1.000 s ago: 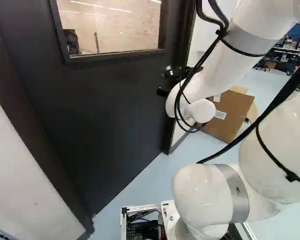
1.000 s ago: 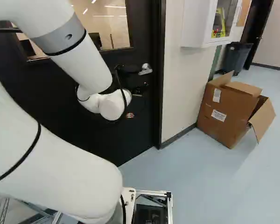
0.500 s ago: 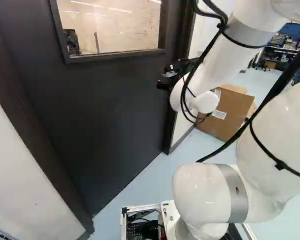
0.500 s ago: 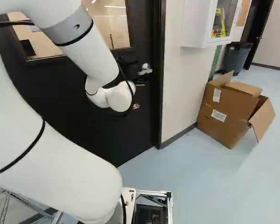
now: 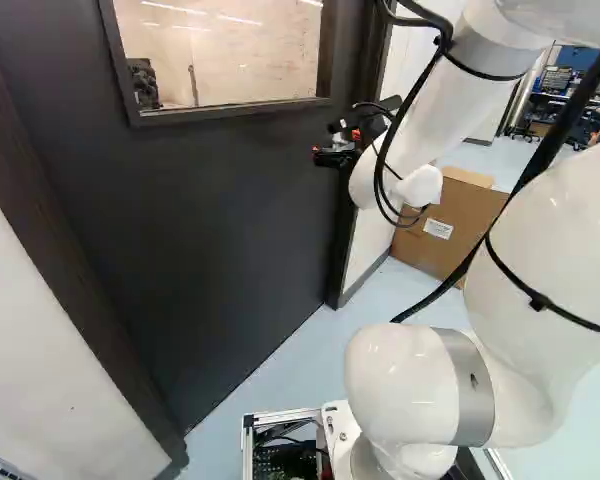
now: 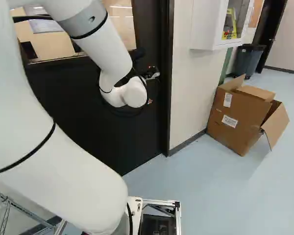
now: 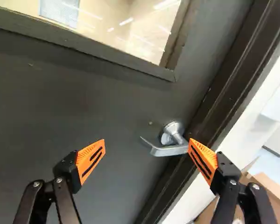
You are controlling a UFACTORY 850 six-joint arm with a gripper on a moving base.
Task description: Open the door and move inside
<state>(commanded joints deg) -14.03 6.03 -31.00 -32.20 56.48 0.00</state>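
Door (image 5: 220, 210) is shut. The lever handle (image 7: 169, 150) sits at the door's right side, beside the door frame (image 7: 226, 88). The fingers (image 7: 89, 161) stand wide, gripping nothing; the right one overlaps the lever's pivot end in view, contact uncertain. Recommended procedure: position a finger above the lever's free end, clear of the frame; press down fully; hold the latch released, then test with a gentle push. Lever orientation: free end points left; long axis lies along the door face, roughly level.
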